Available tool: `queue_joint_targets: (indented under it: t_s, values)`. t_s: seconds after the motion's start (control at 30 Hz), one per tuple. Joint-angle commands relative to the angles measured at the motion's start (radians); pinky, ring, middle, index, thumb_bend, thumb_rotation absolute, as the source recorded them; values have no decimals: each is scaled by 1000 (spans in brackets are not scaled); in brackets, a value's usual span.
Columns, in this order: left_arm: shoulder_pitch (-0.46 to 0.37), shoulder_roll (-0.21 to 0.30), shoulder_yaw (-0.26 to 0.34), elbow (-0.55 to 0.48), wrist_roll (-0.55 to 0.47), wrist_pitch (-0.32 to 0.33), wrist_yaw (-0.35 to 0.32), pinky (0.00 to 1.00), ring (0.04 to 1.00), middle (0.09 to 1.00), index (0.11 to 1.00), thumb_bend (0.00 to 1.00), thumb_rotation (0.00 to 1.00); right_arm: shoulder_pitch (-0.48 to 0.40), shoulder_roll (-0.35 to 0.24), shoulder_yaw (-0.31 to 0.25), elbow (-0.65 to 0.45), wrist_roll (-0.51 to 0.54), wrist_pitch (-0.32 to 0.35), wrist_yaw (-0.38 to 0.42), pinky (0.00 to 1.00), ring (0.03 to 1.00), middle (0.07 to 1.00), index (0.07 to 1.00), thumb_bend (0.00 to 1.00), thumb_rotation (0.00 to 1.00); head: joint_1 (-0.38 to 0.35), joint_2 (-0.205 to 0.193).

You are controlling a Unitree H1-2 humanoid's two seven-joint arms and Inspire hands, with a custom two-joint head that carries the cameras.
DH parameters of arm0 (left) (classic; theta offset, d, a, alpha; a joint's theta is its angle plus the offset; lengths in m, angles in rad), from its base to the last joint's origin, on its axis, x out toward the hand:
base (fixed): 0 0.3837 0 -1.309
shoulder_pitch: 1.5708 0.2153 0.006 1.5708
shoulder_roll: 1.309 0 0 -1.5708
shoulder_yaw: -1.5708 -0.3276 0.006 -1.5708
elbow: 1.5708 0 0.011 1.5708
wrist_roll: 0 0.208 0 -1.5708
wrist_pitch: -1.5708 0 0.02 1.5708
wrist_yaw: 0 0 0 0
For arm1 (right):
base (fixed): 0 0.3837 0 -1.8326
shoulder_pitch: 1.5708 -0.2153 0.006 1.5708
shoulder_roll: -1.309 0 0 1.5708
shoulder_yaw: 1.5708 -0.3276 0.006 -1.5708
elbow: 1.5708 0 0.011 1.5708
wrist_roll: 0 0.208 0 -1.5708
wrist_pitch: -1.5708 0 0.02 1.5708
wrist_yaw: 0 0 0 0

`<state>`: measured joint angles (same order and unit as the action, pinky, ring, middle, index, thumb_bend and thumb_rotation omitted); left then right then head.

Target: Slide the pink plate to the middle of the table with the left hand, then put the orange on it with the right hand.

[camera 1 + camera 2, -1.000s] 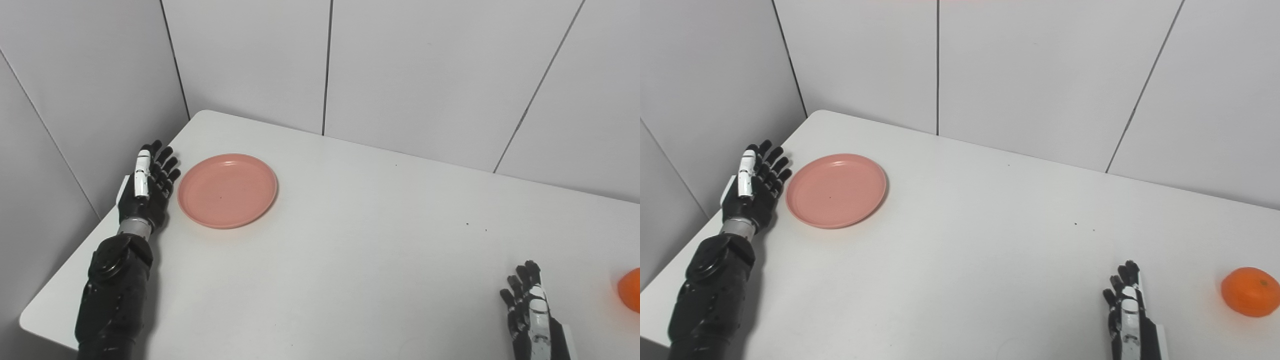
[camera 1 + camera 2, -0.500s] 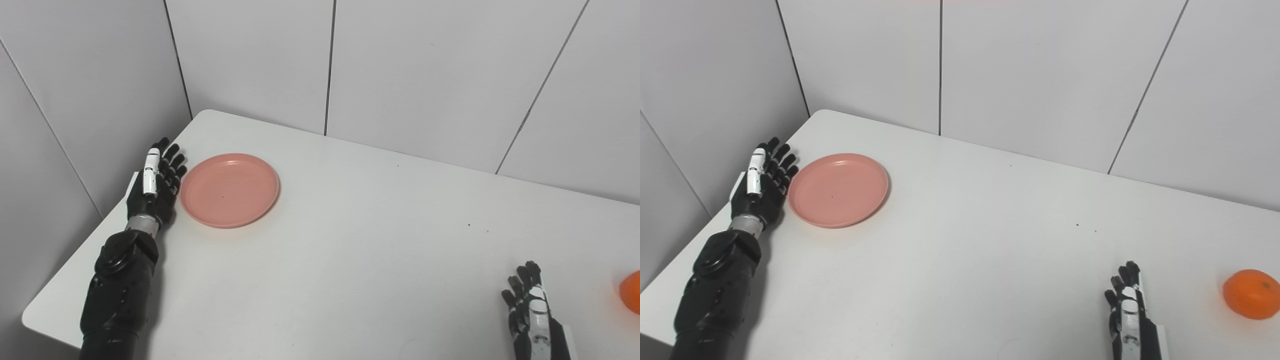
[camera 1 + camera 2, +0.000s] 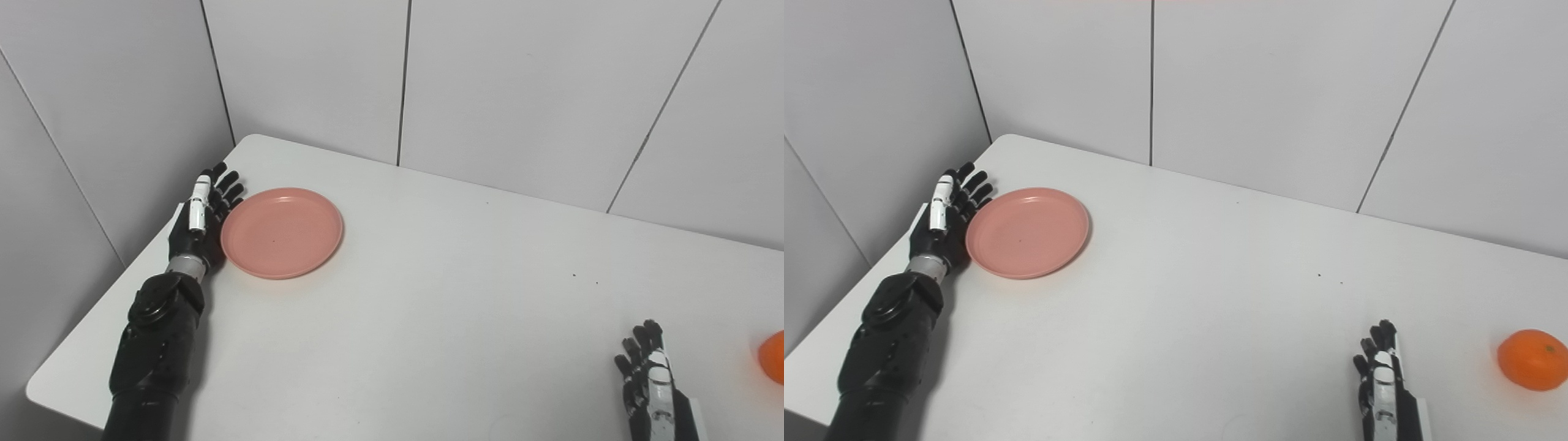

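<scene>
Left robot hand (image 3: pixel 199 223), fingers spread and holding nothing, has moved right until it sits at the edge of the pink plate (image 3: pixel 281 232) near the worktop's (image 3: pixel 429 318) far left corner, and a push too high could tip the plate instead of sliding it.

Pink plate (image 3: pixel 281 232), orange (image 3: pixel 1529 359) fruit, plain white table (image 3: pixel 441 318), seemingly faintly speckled.
</scene>
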<state>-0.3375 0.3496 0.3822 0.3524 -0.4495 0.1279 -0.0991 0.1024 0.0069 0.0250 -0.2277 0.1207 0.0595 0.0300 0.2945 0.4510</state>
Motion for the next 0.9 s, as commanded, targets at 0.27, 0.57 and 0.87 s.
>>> queue_joint_targets:
  t_s: [0.27, 0.57, 0.87]
  values:
    - [-21, 10, -20, 37, -6, -19, -67, 934, 935, 935, 922, 355, 1000, -13, 3, 0, -37, 6, -9, 7, 1000, 1000, 1000, 1000, 133, 1000, -7, 3]
    - [-15, -18, -22, -7, -5, 23, -45, 941, 936, 934, 926, 373, 1000, -14, 7, 1, -37, 0, -13, 6, 1000, 1000, 1000, 1000, 125, 1000, -11, 3]
    - [-7, -38, -52, -56, 16, 49, -34, 924, 923, 927, 926, 372, 1000, -9, 6, 7, -46, -13, -8, 6, 1000, 1000, 1000, 1000, 120, 1000, -17, 11]
